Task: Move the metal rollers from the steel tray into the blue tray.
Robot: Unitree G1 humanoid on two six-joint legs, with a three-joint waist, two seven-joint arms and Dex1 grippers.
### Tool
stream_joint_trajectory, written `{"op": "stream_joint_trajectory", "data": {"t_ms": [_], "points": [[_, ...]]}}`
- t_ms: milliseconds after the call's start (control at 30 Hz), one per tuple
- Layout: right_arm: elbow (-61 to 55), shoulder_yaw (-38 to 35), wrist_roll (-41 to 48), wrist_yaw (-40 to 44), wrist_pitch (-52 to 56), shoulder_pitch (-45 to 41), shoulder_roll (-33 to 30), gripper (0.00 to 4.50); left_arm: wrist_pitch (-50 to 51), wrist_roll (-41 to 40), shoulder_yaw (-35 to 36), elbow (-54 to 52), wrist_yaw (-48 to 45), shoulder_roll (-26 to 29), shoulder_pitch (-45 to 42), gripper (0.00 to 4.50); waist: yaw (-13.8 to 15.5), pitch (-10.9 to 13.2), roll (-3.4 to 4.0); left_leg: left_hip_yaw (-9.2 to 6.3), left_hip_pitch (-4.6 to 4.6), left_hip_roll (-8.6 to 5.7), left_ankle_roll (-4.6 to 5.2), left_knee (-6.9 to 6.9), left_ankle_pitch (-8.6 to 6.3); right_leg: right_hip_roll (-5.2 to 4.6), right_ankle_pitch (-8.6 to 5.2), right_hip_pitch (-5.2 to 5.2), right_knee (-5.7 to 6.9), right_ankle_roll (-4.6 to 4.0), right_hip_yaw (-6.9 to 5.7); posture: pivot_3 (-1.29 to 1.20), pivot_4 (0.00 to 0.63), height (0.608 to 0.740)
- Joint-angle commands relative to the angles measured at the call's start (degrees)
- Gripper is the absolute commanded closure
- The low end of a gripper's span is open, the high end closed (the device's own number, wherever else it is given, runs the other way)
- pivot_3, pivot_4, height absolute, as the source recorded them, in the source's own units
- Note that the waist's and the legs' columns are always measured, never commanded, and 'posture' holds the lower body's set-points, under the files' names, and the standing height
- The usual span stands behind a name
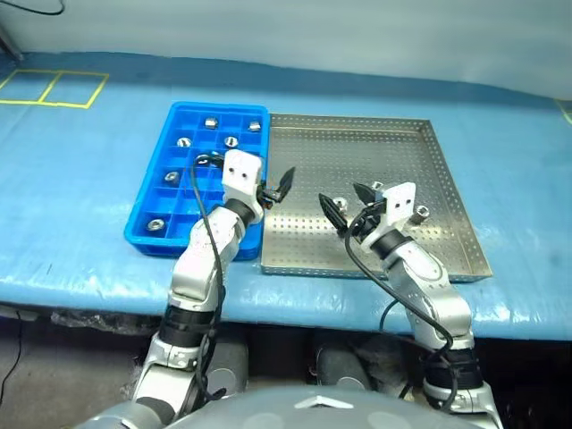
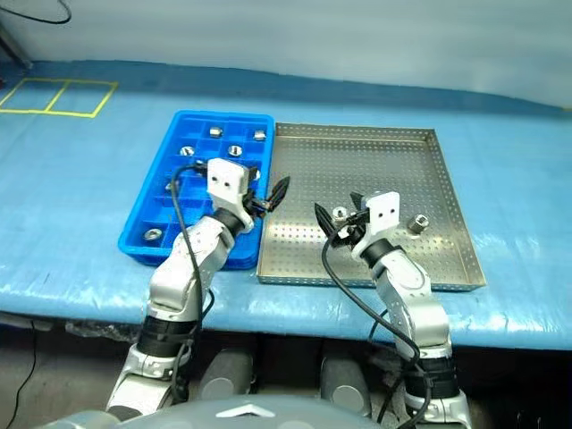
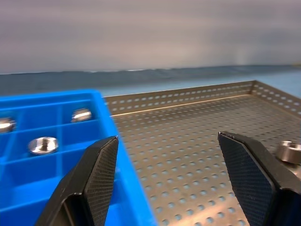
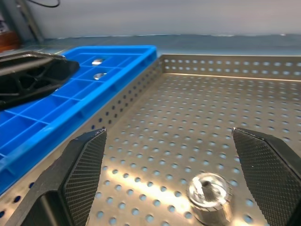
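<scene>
The steel tray (image 1: 447, 179) lies right of the blue tray (image 1: 147, 234), their sides touching. Several metal rollers (image 1: 231, 141) sit in the blue tray's compartments. On the steel tray, one roller (image 4: 208, 190) stands upright between the fingers of my right gripper (image 4: 181, 174), which is open and does not touch it. Another roller (image 1: 420, 213) lies further right. My left gripper (image 1: 277, 188) hovers open and empty over the seam between the two trays, aimed across the steel tray.
Both trays rest on a blue cloth-covered table (image 1: 80, 179). Yellow tape lines (image 1: 54, 88) mark its far left corner. The steel tray's raised rim (image 3: 188, 98) borders the far side. My left gripper's finger (image 4: 33, 77) shows in the right wrist view above the blue tray.
</scene>
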Motion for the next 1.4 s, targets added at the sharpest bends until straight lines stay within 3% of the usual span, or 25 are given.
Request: {"op": "stream_joint_trajectory", "data": {"t_ms": [33,333,633,933,1100,1200,1367,1400], "points": [[-4.97,-1.54,-0.45,-1.49,-1.22,2.33,-0.01,0.00,-1.26,-0.10,-2.29,4.98,-3.24,-0.58,-3.33,0.79,-1.50,0.00,0.02,0.01,0.01,0.00,0.00,0.00,0.00,0.00,0.01,-0.01,0.02,0.02,0.03,-0.07,0.150,0.740],[-9.51,-2.47,-0.86,-3.80,-1.63,7.81,0.75,0.00,2.60,1.89,-3.63,17.49,-2.46,-2.72,-8.12,0.79,-5.64,0.00,0.06,0.09,0.10,0.00,0.01,0.01,0.00,0.02,0.05,0.00,0.07,0.14,0.16,-0.16,0.150,0.740],[-10.55,-2.19,-1.05,-4.54,-1.90,9.16,1.05,0.00,2.67,3.33,-4.56,23.35,-3.82,-2.58,-7.12,0.79,-6.77,-0.02,0.09,0.11,0.13,0.00,0.01,0.02,0.00,0.03,0.06,0.01,0.09,0.16,0.21,-0.17,0.150,0.740],[-9.41,-0.89,-1.35,-4.26,-1.90,8.15,1.23,0.00,1.58,0.75,-2.85,20.83,-5.91,-4.56,-6.29,3.69,-6.63,-0.02,0.09,0.11,0.13,0.00,0.01,0.02,0.00,0.04,0.06,-0.01,0.10,0.16,0.22,-0.15,0.150,0.740],[-9.15,-0.87,-1.41,-4.12,-1.90,8.10,1.25,0.00,2.50,-0.55,-2.12,17.45,-6.48,-4.27,-5.74,3.69,-6.43,-0.02,0.09,0.12,0.12,0.00,0.01,0.02,0.00,0.04,0.08,-0.01,0.09,0.19,0.23,-0.14,0.150,0.740],[-8.85,-0.87,-1.52,-3.98,-1.92,8.09,1.30,0.00,3.56,-0.92,-2.13,14.99,-6.29,-4.05,-5.61,3.09,-6.38,-0.02,0.09,0.11,0.12,0.00,0.01,0.02,0.00,0.04,0.19,-0.01,0.10,0.39,0.23,-0.14,0.150,0.740],[-8.53,-0.56,-1.72,-3.81,-1.84,7.98,1.48,0.00,4.14,-0.86,-2.67,12.57,-5.87,-5.00,-6.88,1.47,-6.30,-0.02,0.09,0.12,0.12,0.00,0.01,0.03,0.00,0.04,0.20,0.00,0.09,0.39,0.24,-0.14,0.150,0.740],[-8.53,-0.58,-1.73,-3.77,-1.84,7.98,1.52,0.00,3.98,-0.79,-2.92,12.72,-6.06,-5.21,-7.33,1.47,-6.30,-0.02,0.09,0.12,0.12,0.00,0.01,0.03,0.00,0.04,0.20,-0.01,0.09,0.40,0.24,-0.14,0.150,0.740]]}}
